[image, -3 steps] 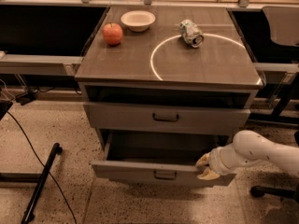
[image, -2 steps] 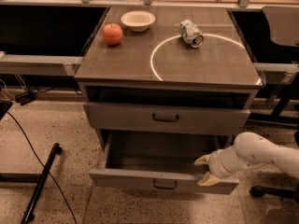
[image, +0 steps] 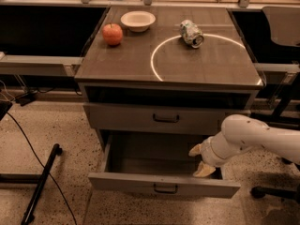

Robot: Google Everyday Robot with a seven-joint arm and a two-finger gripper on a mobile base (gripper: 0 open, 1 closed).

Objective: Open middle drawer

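Hanging inside the open middle drawer's (image: 136, 183) right end, the gripper's (image: 200, 160) fingers (image: 205, 170) are spread apart.

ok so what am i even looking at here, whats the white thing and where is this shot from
The white thing coming in from the right is a robot arm. Its mobile base is out of the picture. There is just one picture, from a single camera looking down at the front of a grey cabinet. Where that camera is mounted is not known.

At the arm's tip is the gripper. Its two beige fingers are spread apart and hold nothing. It hangs over the right end of the middle drawer, which stands open. The drawer above is shut.

On the cabinet top lie a red apple, a white bowl and a can on its side, at the edge of a white ring.
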